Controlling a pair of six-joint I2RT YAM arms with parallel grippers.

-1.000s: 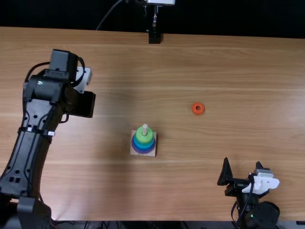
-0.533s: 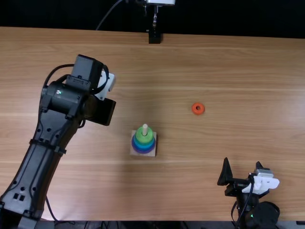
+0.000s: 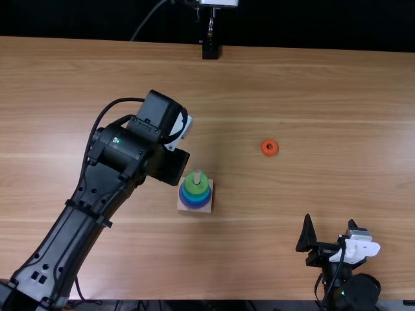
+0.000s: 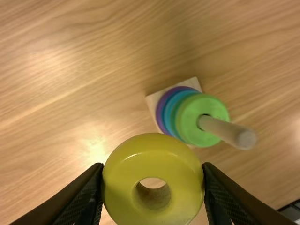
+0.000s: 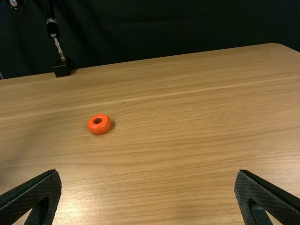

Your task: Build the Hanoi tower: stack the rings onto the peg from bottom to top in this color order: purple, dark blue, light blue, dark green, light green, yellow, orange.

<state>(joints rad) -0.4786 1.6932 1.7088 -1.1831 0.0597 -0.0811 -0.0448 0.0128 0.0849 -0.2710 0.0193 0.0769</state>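
Grips one yellow ring (image 4: 152, 154) with the left gripper (image 3: 171, 167), pressing both jaws against opposite sides, parted by the ring's width. Holds it over the desk (image 3: 311, 84), near one peg (image 4: 225, 131) and not threaded on it.

Stands upright, that peg, on one square wooden base (image 3: 209, 208). Carries probably five rings: one purple ring (image 4: 160, 110) lowest, two seeming blues, one dark green ring (image 4: 176, 116), one light green ring (image 4: 187, 123) on top.

Lies flat on the desk, well apart from the stack: one orange ring (image 3: 262, 148).

Has the right gripper (image 3: 329, 221) at the desk's near edge, with two jaws spread wide and gripping nothing.
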